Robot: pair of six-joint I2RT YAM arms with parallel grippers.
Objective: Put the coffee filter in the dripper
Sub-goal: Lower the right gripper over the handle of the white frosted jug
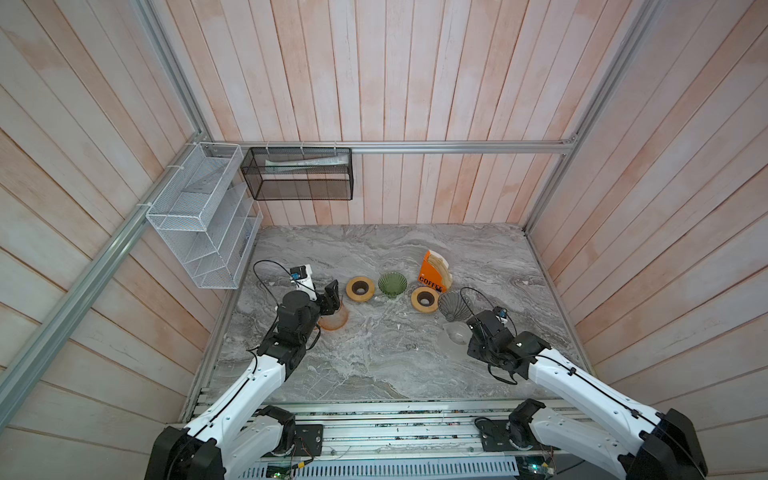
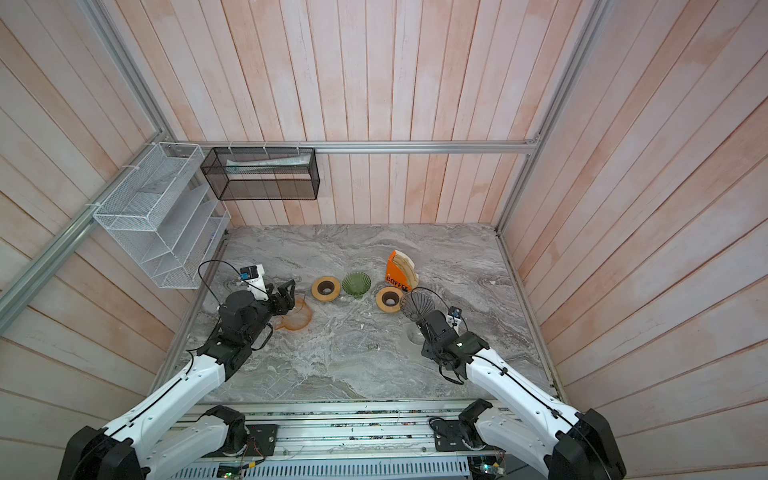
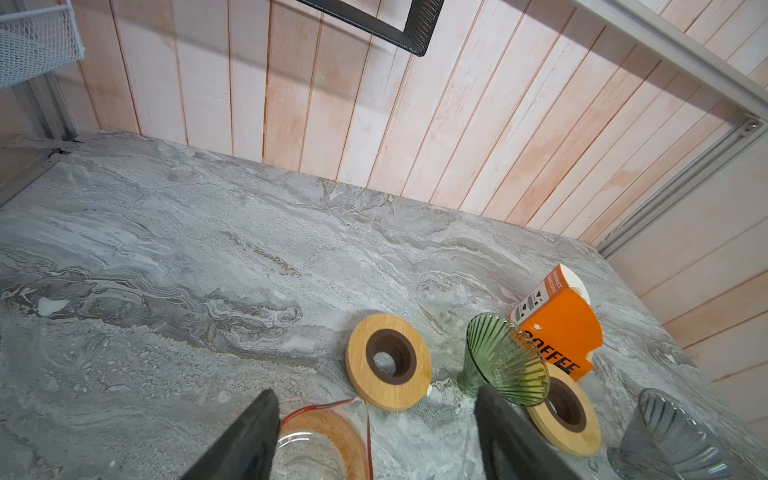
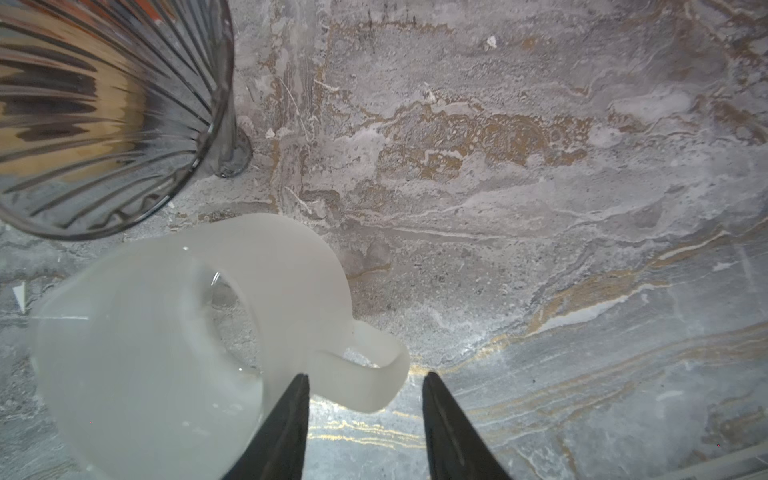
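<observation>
Apparently the coffee filters [image 1: 441, 261] stood untouched in their orange box [image 1: 430, 276] near the green dripper [image 1: 392, 284]; we judged the picking not begun. Our right gripper [image 4: 366, 375], jaws partly apart and empty, was at a frosted jug [image 4: 145, 332], well apart from them; the left gripper [image 3: 376, 390] gaped over an amber carafe [image 3: 324, 440]. Next, we thought, one paper must be pinched out.

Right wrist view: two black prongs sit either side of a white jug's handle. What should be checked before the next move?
1. Right gripper open: ok.
2. Jug handle between its jaws: ok.
3. Left gripper open, empty: ok.
4. Filters standing in box: ok.
5. Green dripper empty: ok.
6. Grey dripper upright: ok.
</observation>
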